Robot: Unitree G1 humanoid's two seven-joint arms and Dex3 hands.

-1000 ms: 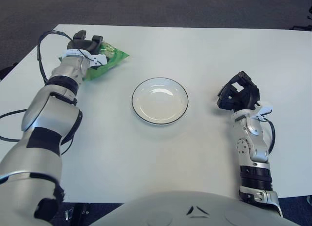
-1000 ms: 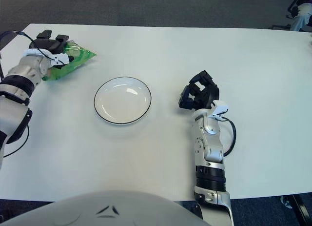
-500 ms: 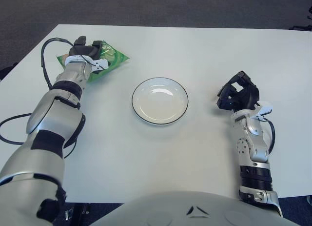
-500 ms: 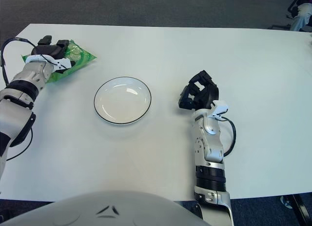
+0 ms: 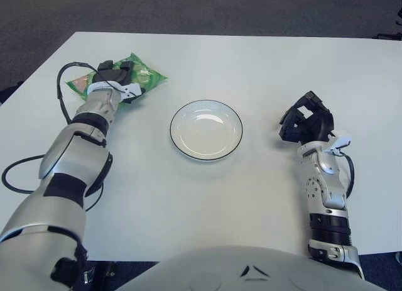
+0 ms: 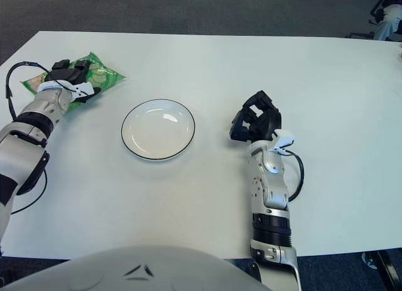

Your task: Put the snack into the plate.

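A green snack bag [image 5: 148, 76] lies on the white table at the far left. My left hand [image 5: 119, 71] sits on top of its middle, dark fingers curled down onto the bag, so part of the bag is hidden. An empty white plate [image 5: 206, 130] with a dark rim stands at the table's centre, well to the right of the bag. My right hand [image 5: 306, 119] shows to the right of the plate, fingers curled and holding nothing.
A black cable [image 5: 63, 90] loops beside my left wrist over the table's left side. The table's far edge [image 5: 239, 34] runs behind the bag, with dark carpet beyond.
My left hand has drawn back toward me across the bag, so more of the bag's left end shows. The bag has shifted slightly nearer. The right hand and the plate have not moved.
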